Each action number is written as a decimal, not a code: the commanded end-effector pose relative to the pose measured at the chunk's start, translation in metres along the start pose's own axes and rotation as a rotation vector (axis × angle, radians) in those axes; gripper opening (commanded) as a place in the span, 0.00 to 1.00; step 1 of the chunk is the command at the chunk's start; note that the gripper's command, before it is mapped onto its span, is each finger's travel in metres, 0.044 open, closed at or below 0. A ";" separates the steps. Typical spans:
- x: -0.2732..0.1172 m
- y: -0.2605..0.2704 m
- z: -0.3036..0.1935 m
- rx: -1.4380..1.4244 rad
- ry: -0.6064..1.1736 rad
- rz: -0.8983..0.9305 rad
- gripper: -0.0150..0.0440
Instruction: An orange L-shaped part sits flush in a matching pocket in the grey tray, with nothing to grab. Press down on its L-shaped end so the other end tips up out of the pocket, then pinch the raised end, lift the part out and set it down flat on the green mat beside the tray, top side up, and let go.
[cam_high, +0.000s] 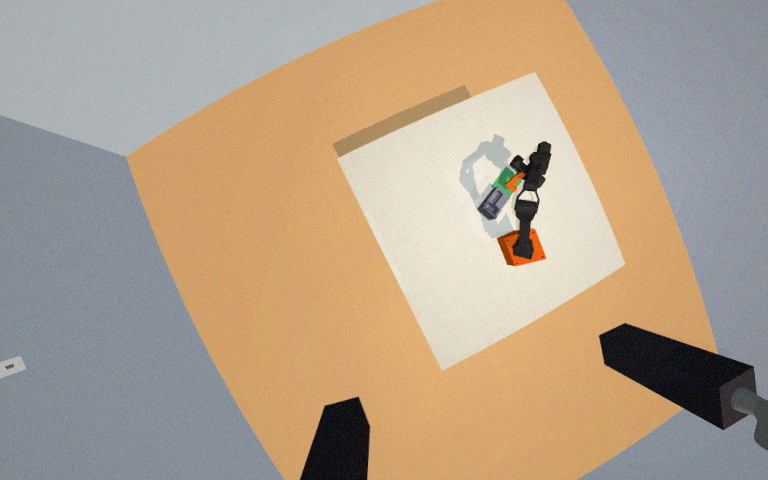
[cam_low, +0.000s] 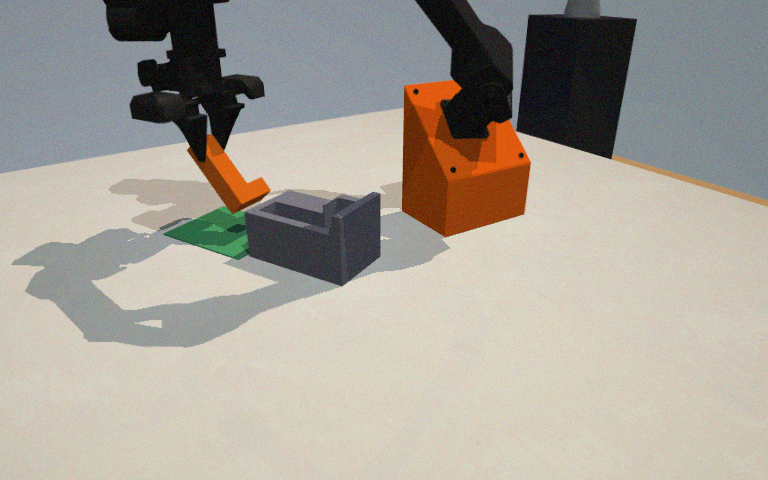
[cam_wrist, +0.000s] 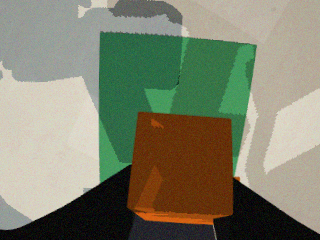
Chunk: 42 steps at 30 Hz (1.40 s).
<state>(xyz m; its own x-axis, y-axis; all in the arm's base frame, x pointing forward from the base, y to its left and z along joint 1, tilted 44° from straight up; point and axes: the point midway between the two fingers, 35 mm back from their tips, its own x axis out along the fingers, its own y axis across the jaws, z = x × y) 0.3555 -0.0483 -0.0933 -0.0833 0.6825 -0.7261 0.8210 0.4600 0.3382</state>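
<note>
The orange L-shaped part (cam_high: 514, 182) (cam_low: 222, 176) (cam_wrist: 181, 165) hangs in the air, tilted, its L-shaped end low and towards the tray. My gripper (cam_low: 211, 148) is shut on its raised end. The part is above the green mat (cam_high: 503, 178) (cam_low: 195, 233) (cam_wrist: 135, 65), near the mat's edge by the tray, and does not touch the mat. The grey tray (cam_high: 488, 211) (cam_low: 300, 243) stands against the mat, its pocket empty. In the wrist view the part hides the lower middle of the mat.
The arm's orange base (cam_high: 538, 253) (cam_low: 487, 198) stands close to the tray, on the same pale table top (cam_high: 407, 226) (cam_low: 453, 339). The tray has a raised wall (cam_low: 362, 234) at its end away from the mat. Shadows of the arm fall across the mat and table.
</note>
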 end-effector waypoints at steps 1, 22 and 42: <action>0.006 0.000 -0.001 0.005 0.003 0.005 0.25; 0.034 0.000 -0.001 0.005 0.004 0.005 0.25; -0.004 0.001 0.002 0.003 0.001 0.001 0.88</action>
<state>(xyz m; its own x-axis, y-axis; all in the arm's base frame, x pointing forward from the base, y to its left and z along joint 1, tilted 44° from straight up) 0.3504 -0.0311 -0.1077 -0.1051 0.6912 -0.7150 0.8252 0.4619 0.3251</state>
